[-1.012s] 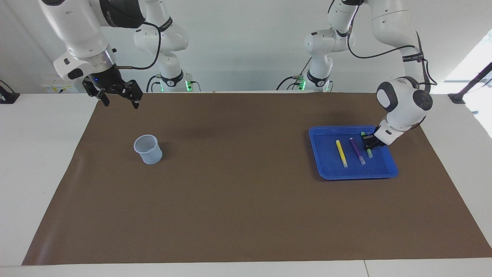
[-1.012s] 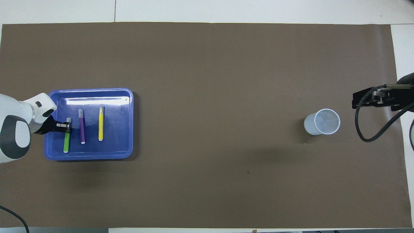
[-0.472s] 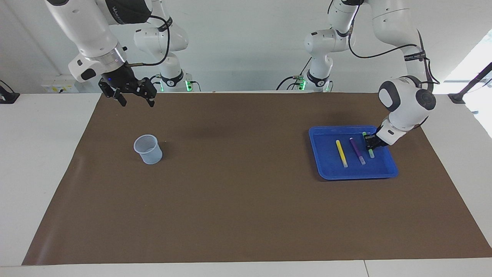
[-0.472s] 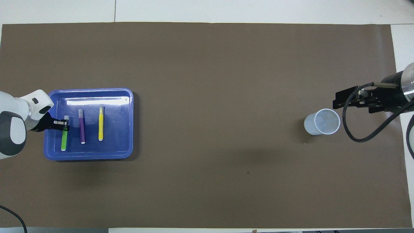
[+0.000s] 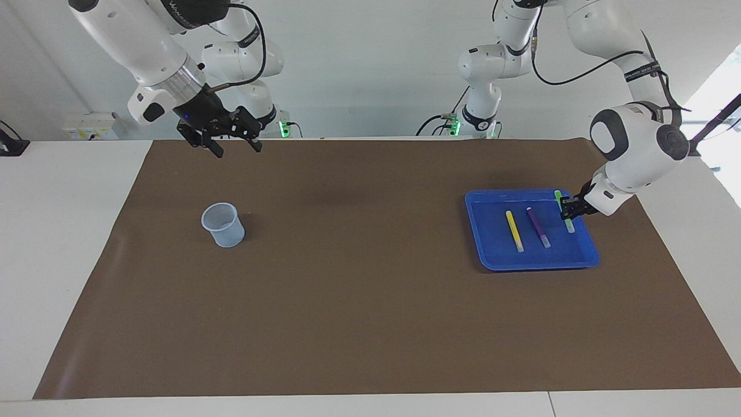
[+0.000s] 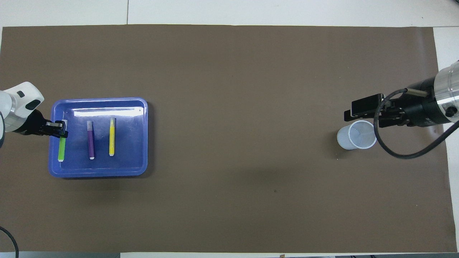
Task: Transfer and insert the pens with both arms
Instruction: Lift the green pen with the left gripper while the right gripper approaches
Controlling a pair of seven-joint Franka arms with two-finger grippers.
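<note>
1. Lying in the blue tray (image 5: 529, 263) at the left arm's end of the table (image 5: 359, 324) are two slim pens – the yellow pen (image 5: 514, 230) and the purple pen (image 5: 538, 227) – side by side and apart, each with a pale whitish end pointing away from the robots.
2. The green pen (image 5: 566, 215) is clamped near its pale end in the left gripper (image 5: 569, 207), over the tray's edge toward the left arm's end; its green end points toward the robots.
3. The gripper covers part of the green pen's pale end, and whether the pen's lower end touches the tray cannot be told.
4. The right gripper (image 5: 234, 147) hangs with its fingers apart and nothing between them, up in the air over the brown mat near the pale mesh cup (image 5: 222, 225).
5. In the overhead view the right gripper overlaps the cup's rim – the facing view shows it well above the cup.
6. Both arms are cut off by the overhead view's edges.
</note>
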